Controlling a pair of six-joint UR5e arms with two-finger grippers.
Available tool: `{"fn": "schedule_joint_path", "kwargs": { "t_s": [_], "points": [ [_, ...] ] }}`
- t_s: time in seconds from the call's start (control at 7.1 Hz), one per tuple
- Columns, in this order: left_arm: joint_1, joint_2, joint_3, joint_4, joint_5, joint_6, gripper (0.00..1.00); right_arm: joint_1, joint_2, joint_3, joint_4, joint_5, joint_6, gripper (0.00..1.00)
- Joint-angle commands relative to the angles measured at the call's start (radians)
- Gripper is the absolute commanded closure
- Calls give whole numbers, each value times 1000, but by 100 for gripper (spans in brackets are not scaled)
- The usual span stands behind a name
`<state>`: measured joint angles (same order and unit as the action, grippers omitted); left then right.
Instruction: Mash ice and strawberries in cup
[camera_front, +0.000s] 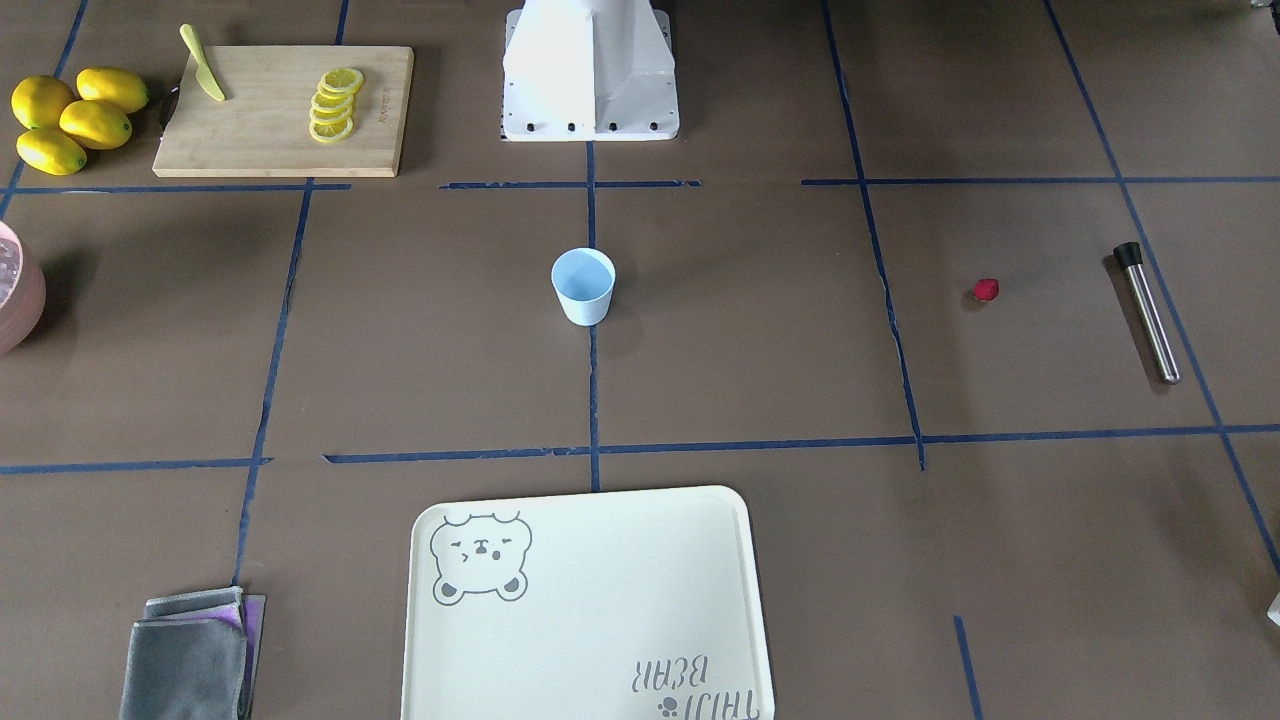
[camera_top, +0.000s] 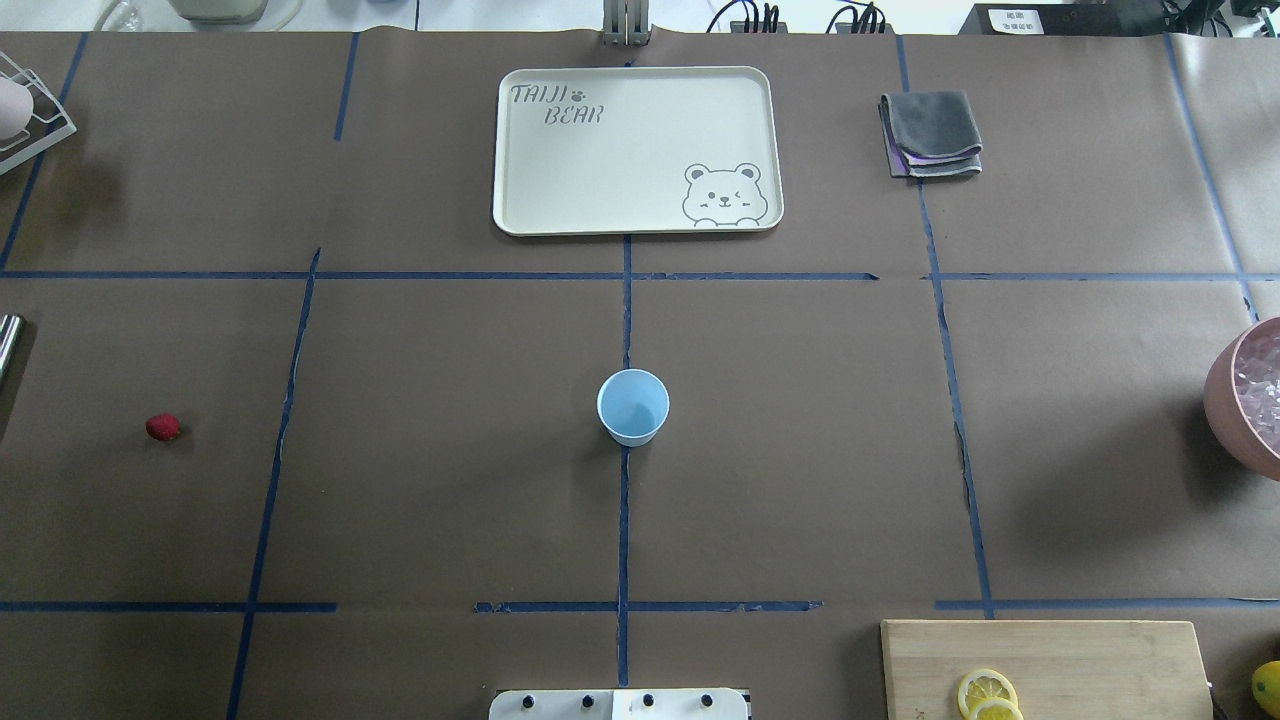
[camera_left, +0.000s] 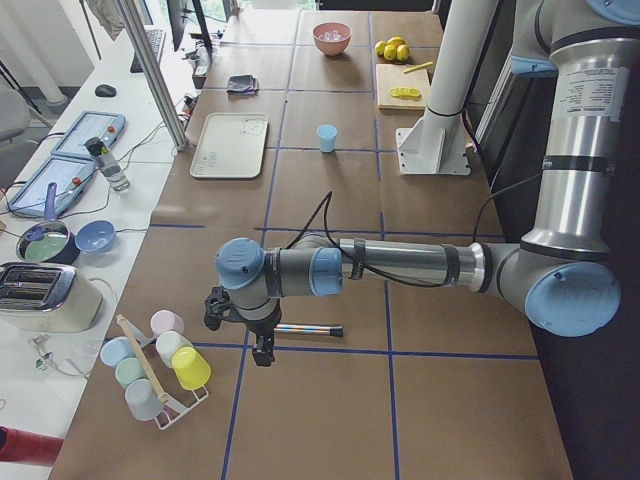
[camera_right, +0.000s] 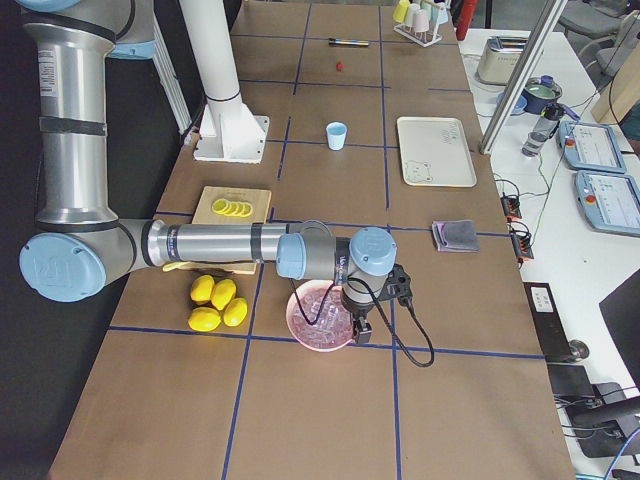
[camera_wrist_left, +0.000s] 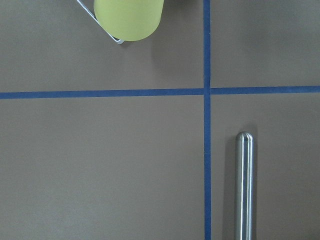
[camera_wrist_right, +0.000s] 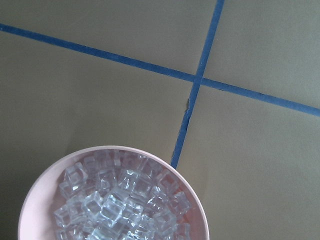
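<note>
The light-blue cup (camera_front: 583, 286) (camera_top: 633, 406) stands upright at the table's middle, and it looks empty. One small red strawberry (camera_front: 986, 290) (camera_top: 163, 427) lies alone on the robot's left side. The ice (camera_wrist_right: 120, 200) (camera_top: 1262, 385) fills a pink bowl (camera_wrist_right: 40, 210) at the right edge. My right gripper (camera_right: 360, 333) hangs just over that bowl's rim. My left gripper (camera_left: 262, 352) hovers above a steel rod with a black cap (camera_front: 1147, 312) (camera_wrist_left: 244, 185). Both grippers appear only in the side views, so I cannot tell whether they are open or shut.
A cream bear tray (camera_top: 520, 150) lies beyond the cup, with a folded grey cloth (camera_top: 932, 133) beside it. A cutting board (camera_front: 260, 130) carries lemon slices (camera_front: 335, 104) and a knife (camera_front: 203, 66), next to several lemons (camera_front: 75, 118). A rack of cups (camera_left: 160, 365) stands near my left gripper.
</note>
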<state>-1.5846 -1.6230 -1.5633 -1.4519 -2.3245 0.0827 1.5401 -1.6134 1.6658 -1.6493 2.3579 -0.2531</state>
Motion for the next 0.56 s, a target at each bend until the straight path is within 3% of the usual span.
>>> {"fn": "schedule_joint_path", "kwargs": {
  "t_s": [0.0, 0.42],
  "points": [
    [2, -1, -3, 2, -7, -4, 0, 0, 0, -1, 0, 0, 0, 0],
    [3, 3, -11, -5, -7, -9, 0, 0, -2, -6, -1, 3, 0, 0]
  ]
}}
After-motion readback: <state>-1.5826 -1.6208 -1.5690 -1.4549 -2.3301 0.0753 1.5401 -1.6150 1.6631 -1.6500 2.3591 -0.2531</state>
